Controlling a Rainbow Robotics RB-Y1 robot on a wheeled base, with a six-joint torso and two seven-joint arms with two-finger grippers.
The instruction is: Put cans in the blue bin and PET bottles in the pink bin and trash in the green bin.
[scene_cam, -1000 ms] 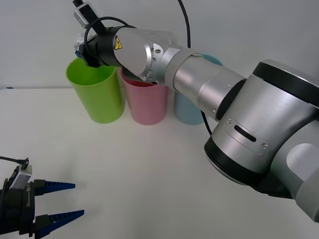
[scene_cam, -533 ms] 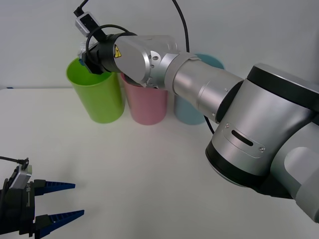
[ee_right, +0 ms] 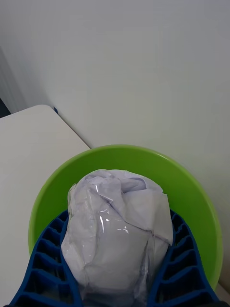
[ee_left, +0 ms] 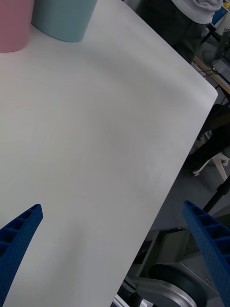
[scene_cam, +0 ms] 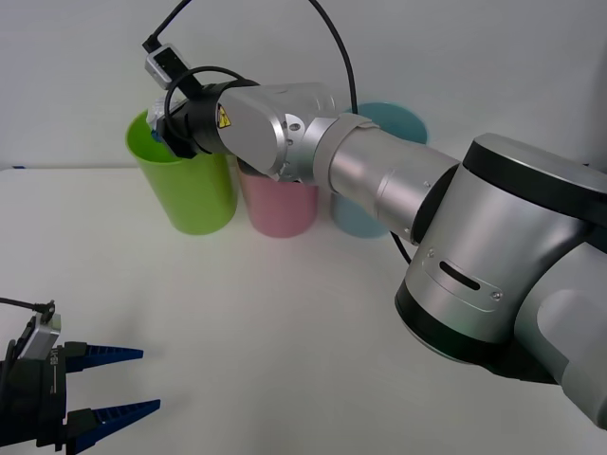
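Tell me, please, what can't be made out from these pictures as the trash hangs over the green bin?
- Inside of the green bin: right wrist view, the trash in the right gripper covers its bottom.
- Pink bin rim and contents: front view, the right arm crosses it.
- Blue bin contents: front view, the arm hides part of it.
- Left gripper body: front view, cut by the edge.
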